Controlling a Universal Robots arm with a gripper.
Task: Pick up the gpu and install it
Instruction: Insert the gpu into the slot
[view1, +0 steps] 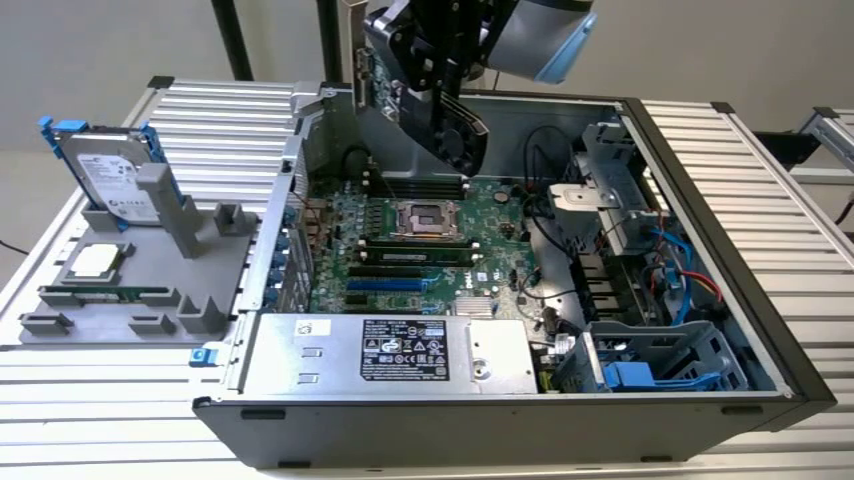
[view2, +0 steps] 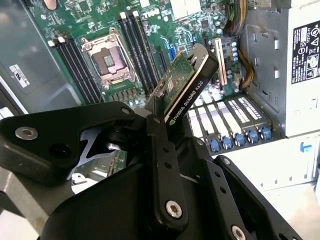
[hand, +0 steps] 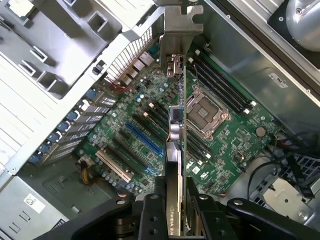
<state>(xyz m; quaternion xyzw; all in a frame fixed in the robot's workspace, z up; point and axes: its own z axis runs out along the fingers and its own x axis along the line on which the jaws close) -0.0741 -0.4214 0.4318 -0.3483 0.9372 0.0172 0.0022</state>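
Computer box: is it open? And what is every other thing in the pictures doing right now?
computer box, open, side off.
gpu, up in the air over the motherboard, not in a slot.
hand, shut on the gpu.
processor socket, empty.
hard drive, standing upright in the grey holder outside the box.

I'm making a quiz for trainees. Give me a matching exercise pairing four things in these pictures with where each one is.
Things:
1. gpu
2. hard drive
3. power supply
4. processor socket

Places:
a. middle of the motherboard
b. standing in the grey holder beside the case
c. gripped by the pincer above the open case
d. inside the case, along its near wall in the exterior view

Pairs: 1-c, 2-b, 3-d, 4-a
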